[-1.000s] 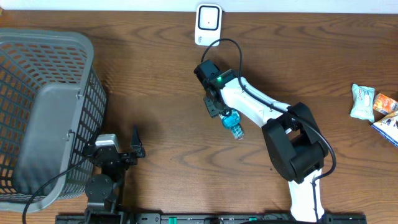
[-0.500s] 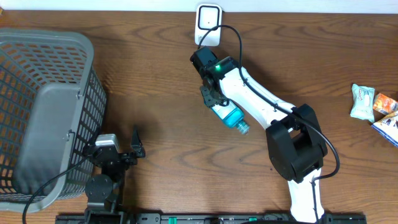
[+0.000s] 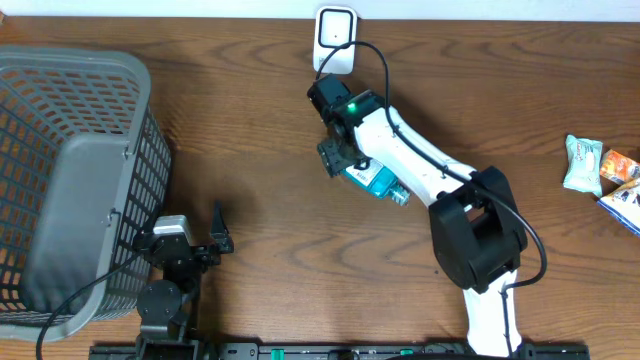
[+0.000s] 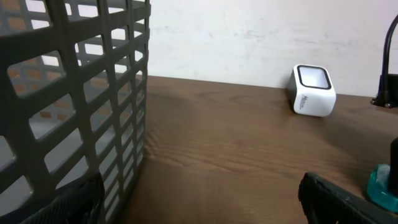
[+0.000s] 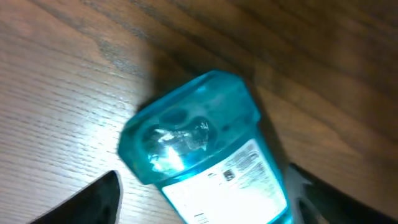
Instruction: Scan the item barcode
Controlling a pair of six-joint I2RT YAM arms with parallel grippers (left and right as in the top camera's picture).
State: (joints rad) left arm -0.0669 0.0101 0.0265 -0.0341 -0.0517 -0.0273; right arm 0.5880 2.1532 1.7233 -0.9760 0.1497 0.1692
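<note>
Below the scanner (image 3: 334,38), the right gripper (image 3: 340,160) stands parted, loose around the bottle (image 3: 378,185), table (image 3: 250,120) spreading leftward.

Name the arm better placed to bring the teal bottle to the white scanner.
Right. Its hand straddles the teal bottle just in front of the white scanner; the left hand sits open beside the basket, far off.

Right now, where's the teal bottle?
In the overhead view the teal bottle is mid-table, right at the right gripper, on the near side of the white scanner at the far edge.
</note>
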